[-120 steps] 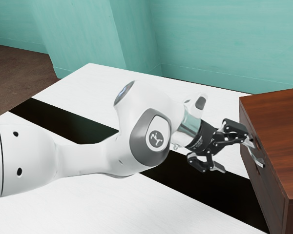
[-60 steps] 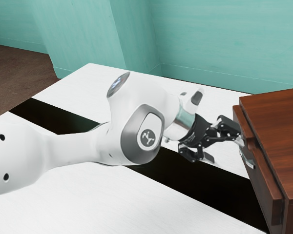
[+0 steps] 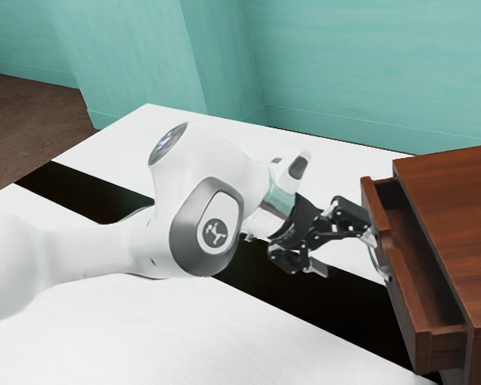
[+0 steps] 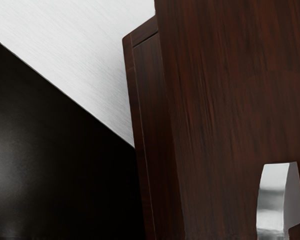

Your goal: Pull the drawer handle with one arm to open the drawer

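Black two-finger gripper (image 3: 342, 250), fingers apart, one hooked on the silver metal handle (image 3: 377, 253); dark wooden drawer (image 3: 401, 281) stands partly out of its brown cabinet (image 3: 457, 200); further pulling likely remains.

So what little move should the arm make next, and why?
Probably pull the handle a bit more toward the exterior view's left, straight outward. The drawer stands only partly out of the cabinet, and the gripper is at the handle with its fingers apart, so a crooked pull might slip off.
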